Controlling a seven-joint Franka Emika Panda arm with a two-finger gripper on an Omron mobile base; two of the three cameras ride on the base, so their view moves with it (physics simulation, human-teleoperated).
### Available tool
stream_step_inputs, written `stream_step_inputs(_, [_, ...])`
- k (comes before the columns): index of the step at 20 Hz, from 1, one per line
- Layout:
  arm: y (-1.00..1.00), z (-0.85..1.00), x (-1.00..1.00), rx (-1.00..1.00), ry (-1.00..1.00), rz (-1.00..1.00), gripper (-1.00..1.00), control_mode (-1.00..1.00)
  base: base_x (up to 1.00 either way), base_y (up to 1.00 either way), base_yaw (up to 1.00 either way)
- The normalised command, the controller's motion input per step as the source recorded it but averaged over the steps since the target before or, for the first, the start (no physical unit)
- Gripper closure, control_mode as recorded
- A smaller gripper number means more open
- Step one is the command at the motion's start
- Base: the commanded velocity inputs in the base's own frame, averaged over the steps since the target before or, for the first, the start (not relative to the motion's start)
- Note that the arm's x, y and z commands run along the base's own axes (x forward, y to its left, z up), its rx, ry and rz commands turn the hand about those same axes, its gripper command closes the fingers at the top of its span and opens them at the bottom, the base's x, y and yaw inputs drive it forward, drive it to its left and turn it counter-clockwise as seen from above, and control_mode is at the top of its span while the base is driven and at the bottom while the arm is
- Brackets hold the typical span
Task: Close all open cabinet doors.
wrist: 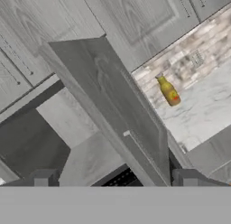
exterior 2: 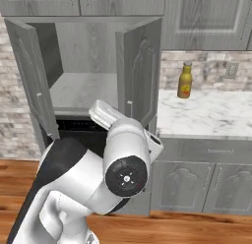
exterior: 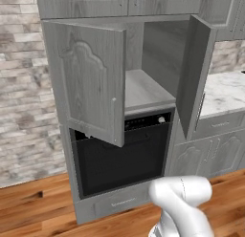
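Open grey cabinet door (wrist: 122,114) edge-on; yellow bottle (wrist: 168,91) on marble counter (wrist: 205,112).

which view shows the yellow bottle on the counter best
The right base view: the yellow bottle stands upright and unobstructed on the marble counter by the brick wall. The hand view shows it tilted.

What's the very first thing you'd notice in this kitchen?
Two grey doors, the left door and the right door, swing wide open above the black oven. Between them sits a bare shelf. Off to the right, a yellow bottle stands alone on the marble counter.
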Motion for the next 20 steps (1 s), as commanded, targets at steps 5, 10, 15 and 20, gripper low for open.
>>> stream_step_inputs(5, [-0.34, 0.00, 0.30, 0.05, -0.01, 0.23, -1.00, -1.00, 0.00, 0.00, 0.00])
stream_step_inputs(10, [-0.18, 0.00, 0.53, 0.00, 0.00, 0.24, -1.00, -1.00, 0.00, 0.00, 0.00])
stream_step_inputs(15, [-0.10, -0.07, 0.53, 0.00, 0.00, 0.24, -1.00, -1.00, 0.00, 0.00, 0.00])
stream_step_inputs(20, [-0.01, -0.18, 0.39, 0.00, -0.01, 0.17, -1.00, -1.00, 0.00, 0.00, 0.00])
